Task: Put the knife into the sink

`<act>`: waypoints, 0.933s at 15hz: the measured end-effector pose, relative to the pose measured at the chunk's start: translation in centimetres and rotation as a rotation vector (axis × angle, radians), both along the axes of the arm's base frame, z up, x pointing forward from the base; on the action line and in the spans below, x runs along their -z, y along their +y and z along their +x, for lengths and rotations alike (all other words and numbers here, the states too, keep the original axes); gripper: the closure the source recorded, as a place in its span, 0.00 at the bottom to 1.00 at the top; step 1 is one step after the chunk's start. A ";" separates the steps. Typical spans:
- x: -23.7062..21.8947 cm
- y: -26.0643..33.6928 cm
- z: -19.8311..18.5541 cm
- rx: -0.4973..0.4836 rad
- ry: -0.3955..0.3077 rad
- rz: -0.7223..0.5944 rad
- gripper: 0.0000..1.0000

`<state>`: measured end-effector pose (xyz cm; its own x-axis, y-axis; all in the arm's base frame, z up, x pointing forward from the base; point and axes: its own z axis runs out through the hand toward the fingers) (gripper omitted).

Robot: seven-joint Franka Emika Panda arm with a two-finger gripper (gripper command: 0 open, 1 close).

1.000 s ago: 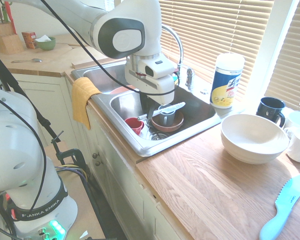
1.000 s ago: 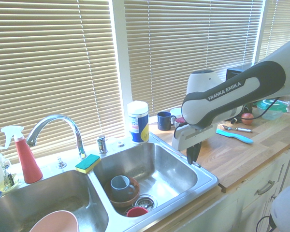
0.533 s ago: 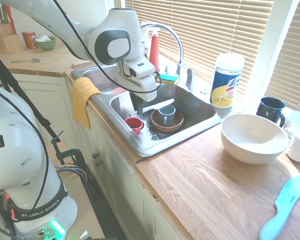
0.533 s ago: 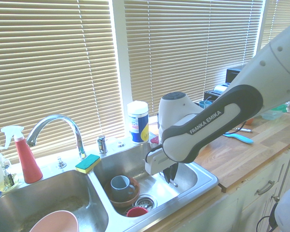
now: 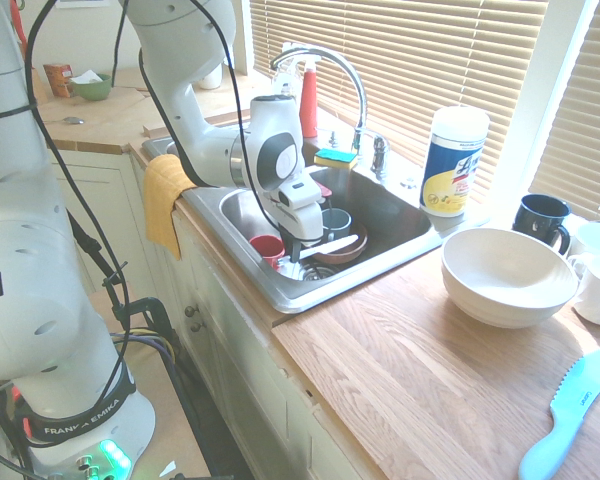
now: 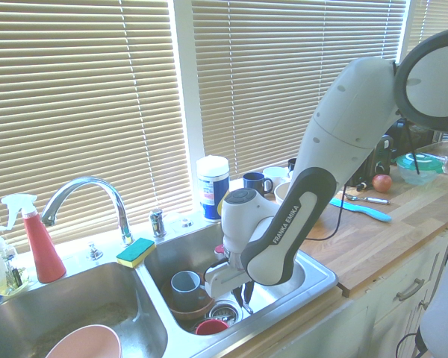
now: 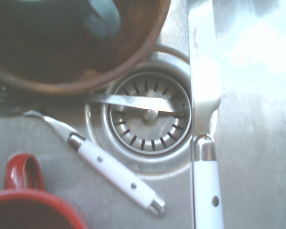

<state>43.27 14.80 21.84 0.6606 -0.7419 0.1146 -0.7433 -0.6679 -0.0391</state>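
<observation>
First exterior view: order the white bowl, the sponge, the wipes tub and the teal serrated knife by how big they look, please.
1. White bowl
2. Wipes tub and teal serrated knife: too close to rank
3. Sponge

The brown bowl (image 7: pixel 148 52) sits in the sink (image 6: pixel 287 298) with a mug (image 6: pixel 185 285) in it — the drain strainer (image 7: pixel 150 114) just beside. Behind the sink, the sponge (image 6: pixel 136 252) lies near the faucet (image 6: pixel 123 212).
</observation>
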 end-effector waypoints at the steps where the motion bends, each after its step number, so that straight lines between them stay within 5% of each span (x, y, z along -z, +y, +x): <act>1: 1.2 -0.1 0.5 0.015 0.010 0.008 1.00; 10: 7.9 0.6 3.3 0.054 0.062 0.039 1.00; 11: 8.0 0.7 3.5 0.057 0.059 0.038 0.00; 14: 8.4 0.9 3.4 0.065 0.062 0.044 0.00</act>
